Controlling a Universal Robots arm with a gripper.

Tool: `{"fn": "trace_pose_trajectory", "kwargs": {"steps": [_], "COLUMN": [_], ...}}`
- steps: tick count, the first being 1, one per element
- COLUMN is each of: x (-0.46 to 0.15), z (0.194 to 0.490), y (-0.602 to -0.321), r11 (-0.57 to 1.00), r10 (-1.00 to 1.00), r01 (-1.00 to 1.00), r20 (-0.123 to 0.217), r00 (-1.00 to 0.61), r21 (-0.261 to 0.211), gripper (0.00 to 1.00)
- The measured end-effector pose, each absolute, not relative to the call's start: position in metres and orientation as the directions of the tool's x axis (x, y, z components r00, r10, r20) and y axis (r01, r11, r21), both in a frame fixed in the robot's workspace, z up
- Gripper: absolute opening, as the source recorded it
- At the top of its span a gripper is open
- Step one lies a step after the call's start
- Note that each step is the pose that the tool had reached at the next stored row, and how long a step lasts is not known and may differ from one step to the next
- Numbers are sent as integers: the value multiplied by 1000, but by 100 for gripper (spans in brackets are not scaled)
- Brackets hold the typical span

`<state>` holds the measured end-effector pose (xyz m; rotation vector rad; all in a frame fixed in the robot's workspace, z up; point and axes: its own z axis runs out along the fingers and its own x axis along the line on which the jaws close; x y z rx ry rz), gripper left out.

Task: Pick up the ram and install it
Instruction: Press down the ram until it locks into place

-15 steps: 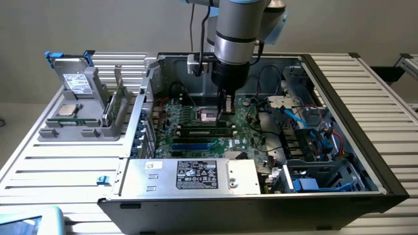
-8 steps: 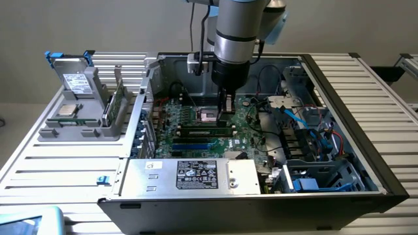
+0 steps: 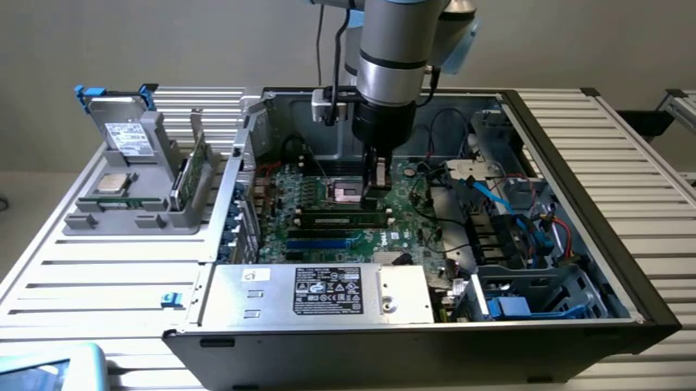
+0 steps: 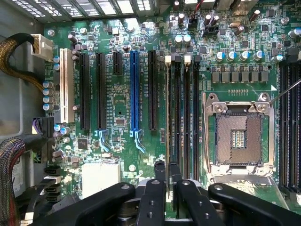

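Colours in the open PC case, for you

You've got a green motherboard [image 4: 235, 70] w/ black slots and one blue slot [image 4: 135, 89], plus a white slot [image 4: 66, 92] nr the edge. The ram [image 4: 168, 127] shows as a thin green edge betw black gripper [image 4: 167, 181] fingers. Silver-grey arm [image 3: 394, 49] w/ black band. Grey holder [image 3: 130, 183] has blue clips [image 3: 87, 94]; PSU [image 3: 315, 293] is silver w/ black label. Ribbed white-grey table [image 3: 631, 171].

Glossy green motherboard [image 4: 122, 101], matt black plastic fingers [image 4: 160, 188], dull grey metal case [image 3: 413, 350].
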<state>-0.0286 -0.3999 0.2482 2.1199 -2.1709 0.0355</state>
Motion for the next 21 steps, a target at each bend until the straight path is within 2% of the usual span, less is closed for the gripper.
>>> {"fn": "trace_pose_trajectory", "kwargs": {"steps": [1, 3, 9, 21], "x": [-29, -29, -35, -36], "z": [248, 248, 246, 237], "y": [-400, -400, -400, -398], "r11": [26, 27, 27, 27], "r10": [-995, -995, -995, -995], "r01": [-998, -998, -1000, -1000], "r20": [93, 93, 95, 95], "r00": [-21, -21, -28, -28], "r21": [58, 57, -10, -12], "gripper": [11, 11, 11, 11]}}
